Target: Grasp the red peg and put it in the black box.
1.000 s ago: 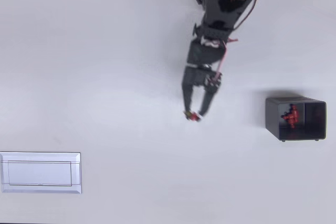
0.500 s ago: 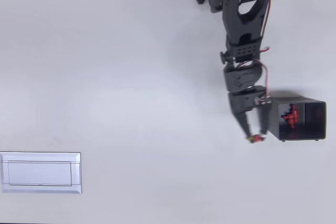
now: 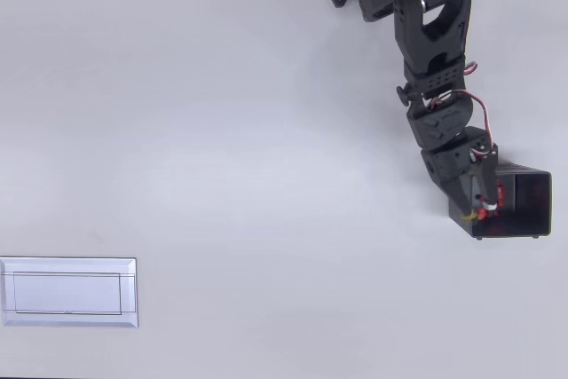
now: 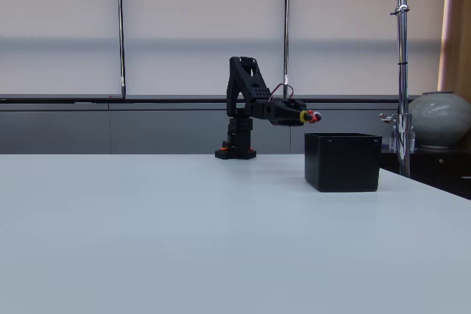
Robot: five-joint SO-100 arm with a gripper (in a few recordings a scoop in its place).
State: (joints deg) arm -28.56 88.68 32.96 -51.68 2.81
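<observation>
Gripping the red peg [image 4: 315, 116] between its fingertips, our hand [image 3: 484, 210] hangs over the left rim of the black box [image 3: 524, 206] in the overhead view. We see the fingers closed on the peg, which shows as a small red dot at the very tip in the fixed view, with a bit of yellow just beside it. From that side view our hand [image 4: 309, 116] is held clear above the box [image 4: 342, 161], not touching the rim, and the peg sits higher than the box's top edge, near its left end.

From overhead, the arm [image 3: 435, 68] reaches down the picture from its base at the top edge, bending to the right as it goes, and the wrist covers the box's left wall. A thin red wire loops along the wrist. Inside the box we can make out a patch of red right next to the fingertips, but we cannot tell what that red patch is.

Our box stands on the pale surface [image 3: 222, 130] at the right side of the overhead view. A flat white plate [image 3: 68, 292] lies on the same surface at the lower left, well apart from the box and the arm.

In the fixed view a round grey vase [image 4: 440, 119] stands behind the surface at the right edge.
</observation>
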